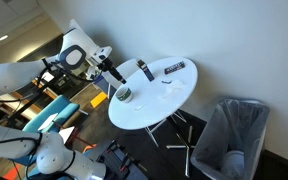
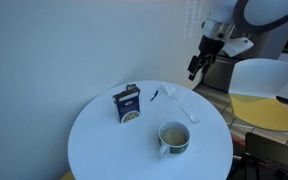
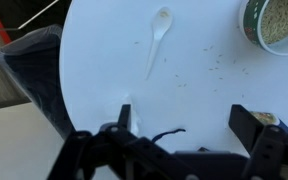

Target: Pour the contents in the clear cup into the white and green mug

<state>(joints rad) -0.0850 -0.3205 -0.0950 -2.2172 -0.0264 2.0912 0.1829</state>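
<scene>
While the gripper [image 2: 196, 68] is held clear of the table [image 2: 104, 140], jaws wide apart and empty, grains [image 3: 279, 18] are seen inside the mug [image 2: 174, 148].

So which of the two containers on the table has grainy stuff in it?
The squat white and green mug, its open top showing pale grains. The other is a taller blue box, no contents visible.

white and green mug [image 2: 174, 137] | upright | full of grains | on table [image 2: 99, 142]
</scene>
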